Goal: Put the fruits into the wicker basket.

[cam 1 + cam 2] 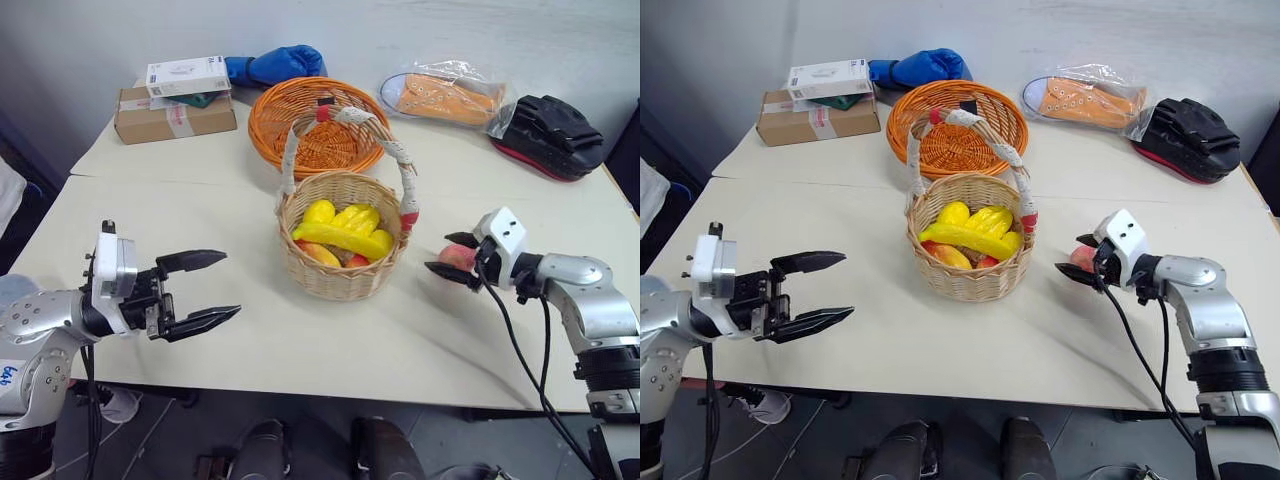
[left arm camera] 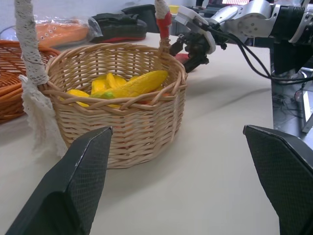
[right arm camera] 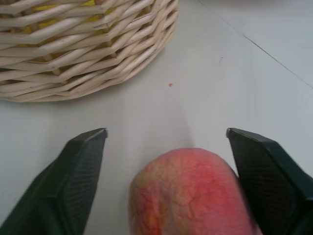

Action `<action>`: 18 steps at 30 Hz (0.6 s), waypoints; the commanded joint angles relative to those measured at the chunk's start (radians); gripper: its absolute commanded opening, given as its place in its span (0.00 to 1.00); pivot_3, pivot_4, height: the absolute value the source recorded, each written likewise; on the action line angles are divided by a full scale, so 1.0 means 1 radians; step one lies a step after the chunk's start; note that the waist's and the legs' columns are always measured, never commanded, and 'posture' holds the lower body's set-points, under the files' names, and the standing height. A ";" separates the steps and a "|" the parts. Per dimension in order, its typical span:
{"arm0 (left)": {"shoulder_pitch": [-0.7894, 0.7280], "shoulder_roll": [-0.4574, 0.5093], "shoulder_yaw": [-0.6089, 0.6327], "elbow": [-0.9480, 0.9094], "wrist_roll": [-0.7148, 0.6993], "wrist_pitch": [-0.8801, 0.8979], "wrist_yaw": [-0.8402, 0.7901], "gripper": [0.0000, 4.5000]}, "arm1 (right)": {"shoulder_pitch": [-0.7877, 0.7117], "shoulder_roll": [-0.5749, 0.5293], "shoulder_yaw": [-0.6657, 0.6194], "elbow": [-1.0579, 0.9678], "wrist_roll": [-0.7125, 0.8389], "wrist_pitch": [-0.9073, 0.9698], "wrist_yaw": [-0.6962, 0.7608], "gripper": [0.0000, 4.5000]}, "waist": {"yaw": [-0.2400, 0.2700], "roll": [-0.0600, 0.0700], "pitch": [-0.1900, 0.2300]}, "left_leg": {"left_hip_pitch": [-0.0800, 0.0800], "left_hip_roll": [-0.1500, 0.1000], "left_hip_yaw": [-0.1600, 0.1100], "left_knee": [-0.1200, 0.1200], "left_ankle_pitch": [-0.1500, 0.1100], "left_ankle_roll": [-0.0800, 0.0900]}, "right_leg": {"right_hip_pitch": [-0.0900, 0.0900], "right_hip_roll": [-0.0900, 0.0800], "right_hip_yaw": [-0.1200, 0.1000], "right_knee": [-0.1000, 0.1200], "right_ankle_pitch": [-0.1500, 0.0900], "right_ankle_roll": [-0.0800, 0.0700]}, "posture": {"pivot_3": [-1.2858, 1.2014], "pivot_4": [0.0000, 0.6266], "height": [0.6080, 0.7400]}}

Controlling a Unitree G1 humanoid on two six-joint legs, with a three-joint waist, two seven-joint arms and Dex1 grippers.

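Note:
The wicker basket (image 1: 340, 278) stands mid-table, its arched handle (image 1: 400, 160) wrapped in white cloth with red bands. It holds a yellow banana (image 1: 342, 240), other yellow fruits (image 1: 320, 211) and a red-yellow mango (image 1: 320, 254). To the basket's right a pink-orange peach (image 3: 188, 191) lies on the table. My right gripper (image 1: 440, 253) is around it, open, with a gap showing only between the left finger and the peach. My left gripper (image 1: 230, 285) hovers open and empty to the left of the basket, pointing toward it.
Behind the basket sits a shallow orange wicker bowl (image 1: 318, 125). At the back left are a cardboard box (image 1: 170, 118), a white box (image 1: 188, 75) and a blue plush thing (image 1: 275, 65). A bagged orange shoe (image 1: 445, 97) and a black bag (image 1: 545, 135) lie back right.

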 commanded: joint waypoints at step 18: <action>-0.109 0.000 -0.086 0.025 -0.025 -0.002 -0.040 1.00 | 0.074 -0.020 -0.160 -0.270 0.287 0.018 0.230 0.42 | 0.008 0.001 0.000 | 0.000 0.003 0.000 0.000 0.000 -0.001 | 0.000 0.009 0.001 0.000 0.000 0.000 | 0.52 0.24 1.00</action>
